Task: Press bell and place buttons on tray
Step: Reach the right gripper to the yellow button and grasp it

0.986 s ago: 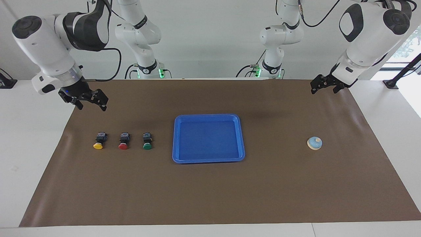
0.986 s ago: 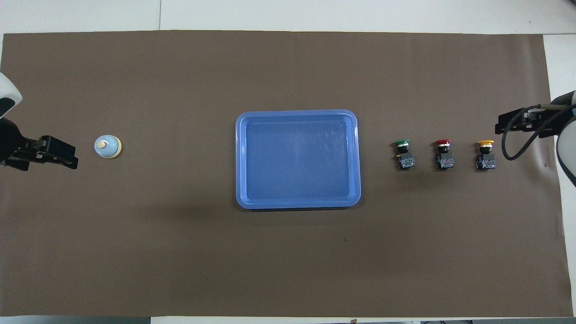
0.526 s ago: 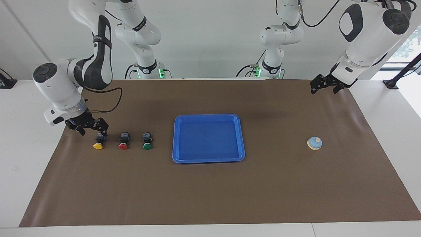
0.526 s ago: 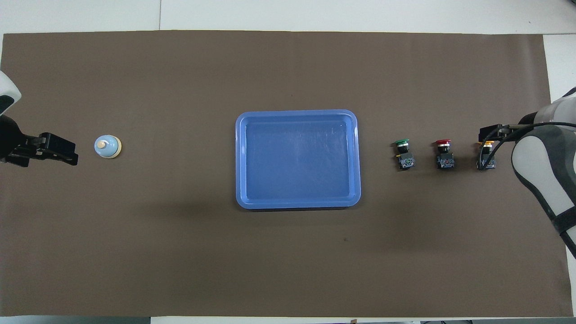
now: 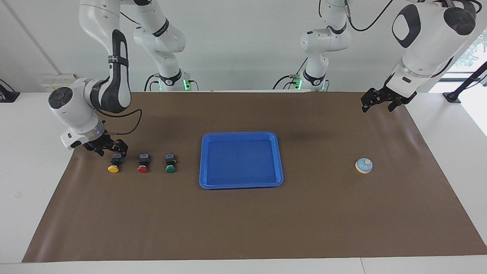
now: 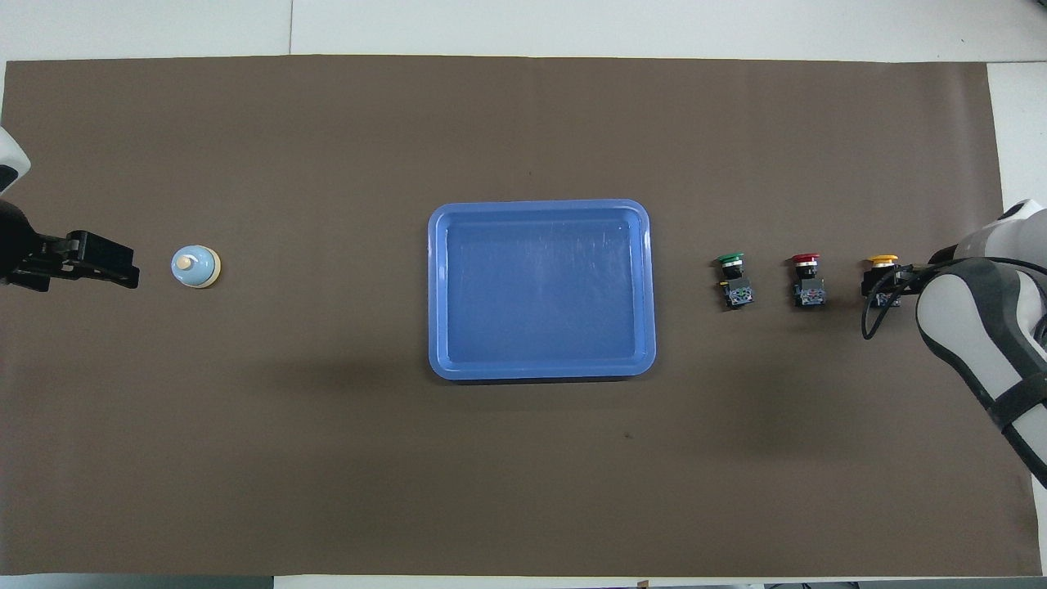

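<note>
The right gripper (image 5: 110,147) hung low at the right arm's end of the bench, arm bent down steeply. The left gripper (image 5: 378,99) hovered raised, waiting.

Facing and overhead views (opposed) share the table (image 5: 243,228).

Two white, glossy, rounded-segment robot arms with dark grey to black joint caps and panels. The right arm (image 5: 85,110) carries a black band on its upright link and a thin black cable looping from its wrist. The left arm (image 5: 426,34) bears a dark oval inset panel and black cables above. Each ends in a black gripper. Both bases show black collars with green lights.
</note>
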